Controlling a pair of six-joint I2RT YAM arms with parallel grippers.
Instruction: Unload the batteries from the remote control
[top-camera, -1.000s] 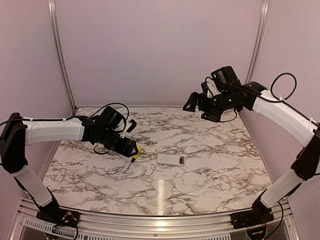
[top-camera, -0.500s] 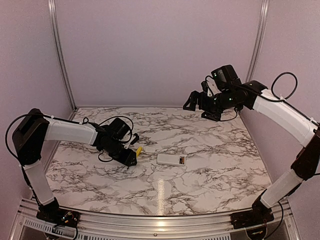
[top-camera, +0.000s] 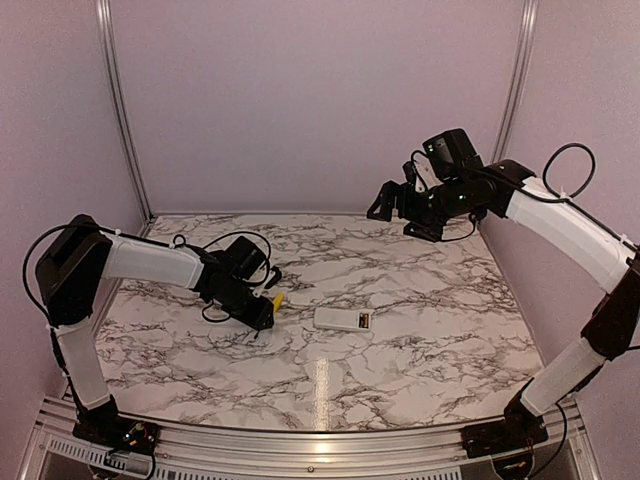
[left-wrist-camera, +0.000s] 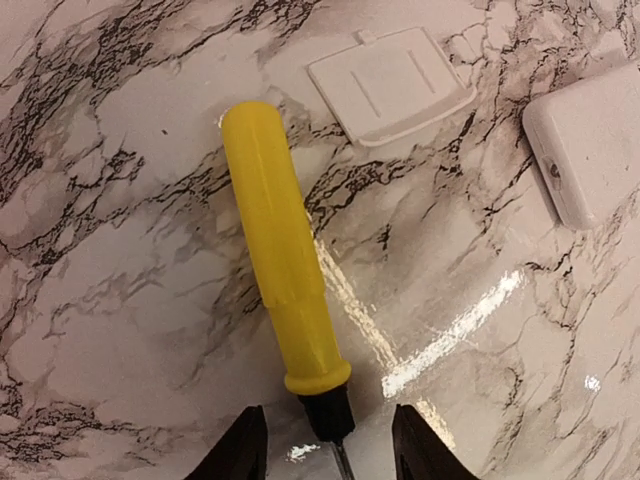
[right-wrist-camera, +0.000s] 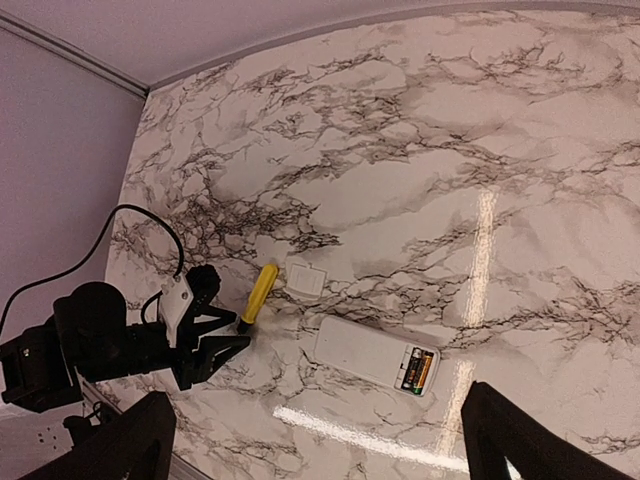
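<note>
The white remote control (top-camera: 340, 320) lies flat mid-table, its recess facing up with two batteries (right-wrist-camera: 418, 370) side by side in it, one gold, one dark. My left gripper (left-wrist-camera: 330, 450) is low over the marble just left of the remote. Its jaws stand apart on either side of the black collar of a yellow-handled screwdriver (left-wrist-camera: 282, 250), with a gap on each side. In the top view the left gripper (top-camera: 262, 315) sits at the screwdriver's near end. My right gripper (top-camera: 385, 205) hangs high at the back right, wide open and empty.
The loose white battery cover (left-wrist-camera: 390, 72) lies just beyond the screwdriver's handle tip, left of the remote's corner (left-wrist-camera: 590, 150). Purple walls with metal posts enclose the marble table (top-camera: 420, 370). The left arm's black cable (top-camera: 235, 240) loops above it.
My left arm has dropped lower and its gripper has settled at the screwdriver's shaft end, jaws narrowing round it. The right arm, the remote and the cover have not moved.
</note>
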